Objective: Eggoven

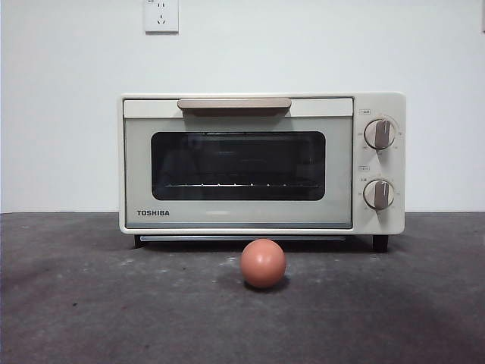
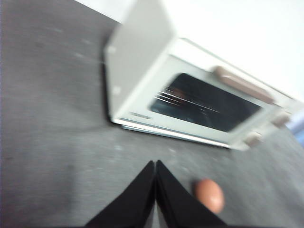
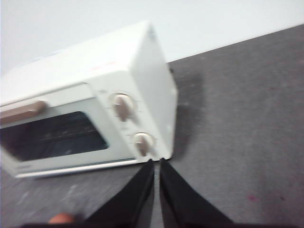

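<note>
A reddish-brown egg (image 1: 263, 263) lies on the dark table just in front of the cream TOSHIBA toaster oven (image 1: 261, 163), whose door is shut, with a tan handle (image 1: 234, 104) and two knobs (image 1: 378, 133) at its right. The left wrist view shows the oven (image 2: 190, 95) and the egg (image 2: 209, 194) beside my left gripper (image 2: 155, 164), which is shut and empty, above the table. The right wrist view shows the oven's knob side (image 3: 128, 107), a sliver of the egg (image 3: 61, 219), and my right gripper (image 3: 156, 163), shut and empty. Neither arm shows in the front view.
A white wall with a power socket (image 1: 161, 15) stands behind the oven. The dark grey table (image 1: 91, 303) stretches to both sides of the oven and in front of the egg.
</note>
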Available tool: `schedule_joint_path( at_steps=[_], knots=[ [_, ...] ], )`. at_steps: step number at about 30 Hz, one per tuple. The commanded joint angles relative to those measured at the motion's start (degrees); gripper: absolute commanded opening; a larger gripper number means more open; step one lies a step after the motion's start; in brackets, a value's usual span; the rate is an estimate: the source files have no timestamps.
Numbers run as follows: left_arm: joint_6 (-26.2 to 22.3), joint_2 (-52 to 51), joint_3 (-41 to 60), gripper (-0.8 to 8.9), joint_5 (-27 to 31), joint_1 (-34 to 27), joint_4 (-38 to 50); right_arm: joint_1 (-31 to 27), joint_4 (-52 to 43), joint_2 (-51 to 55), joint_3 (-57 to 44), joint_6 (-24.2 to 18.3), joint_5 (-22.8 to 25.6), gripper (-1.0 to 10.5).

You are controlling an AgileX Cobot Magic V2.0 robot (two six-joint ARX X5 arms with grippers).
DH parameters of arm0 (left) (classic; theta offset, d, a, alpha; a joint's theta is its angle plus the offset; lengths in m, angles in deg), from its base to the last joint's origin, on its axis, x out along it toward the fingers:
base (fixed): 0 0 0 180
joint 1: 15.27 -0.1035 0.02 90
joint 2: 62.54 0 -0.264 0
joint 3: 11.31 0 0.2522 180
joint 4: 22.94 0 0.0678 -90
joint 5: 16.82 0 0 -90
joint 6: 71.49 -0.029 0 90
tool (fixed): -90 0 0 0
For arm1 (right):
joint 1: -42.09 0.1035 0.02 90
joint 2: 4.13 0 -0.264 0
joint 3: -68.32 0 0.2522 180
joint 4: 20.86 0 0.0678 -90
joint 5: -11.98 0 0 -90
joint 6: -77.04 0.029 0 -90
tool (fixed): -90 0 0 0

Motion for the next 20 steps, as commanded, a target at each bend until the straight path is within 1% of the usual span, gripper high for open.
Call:
schedule_joint_path(
  at_steps=[1,2,5,7,9,11,14,17,20],
  knots=[
    [-6.6,4.85,-6.62,0.06,-3.72,0.22,-4.11,-0.02,5.16,-4.48,6.21,-4.7,-2.95,0.0],
    [-8.94,6.82,-9.11,0.06,-5.05,0.37,-6.51,-0.02,7.8,-6.51,8.7,-6.69,-4.79,0.0],
    [-14.75,11.63,-15.41,0.06,-7.26,1.27,-13.6,0.04,15.08,-12.26,15.12,-10.64,-10.21,0.0],
    [-17.33,14.12,-18.6,0.06,-7.72,2.67,-17.4,0.35,20.35,-16.2,19.28,-13.53,-12.57,0.0],
    [-18.8,16.06,-21.03,0.06,-7.93,4.92,-20.22,1.07,24.68,-19.28,22.47,-16.35,-14.23,0.0],
    [-20.85,17.9,-22.91,0.06,-7.91,7.8,-22.77,2.49,29.07,-22.4,25.51,-19.12,-16.87,0.0],
    [-22.75,20.06,-24.48,0.06,-7.82,11.91,-25.55,5.6,32.59,-25.38,27.93,-20.85,-18.05,0.0],
    [-23.54,21.49,-25.03,0.06,-7.19,15.15,-26.21,8.94,33.42,-26.8,28.37,-20.85,-18.03,0.0],
    [-23.54,22.05,-25.05,0.06,-5.7,16.74,-26.1,11.47,33.48,-27.65,28.37,-20.79,-17.53,0.0]
  ],
)
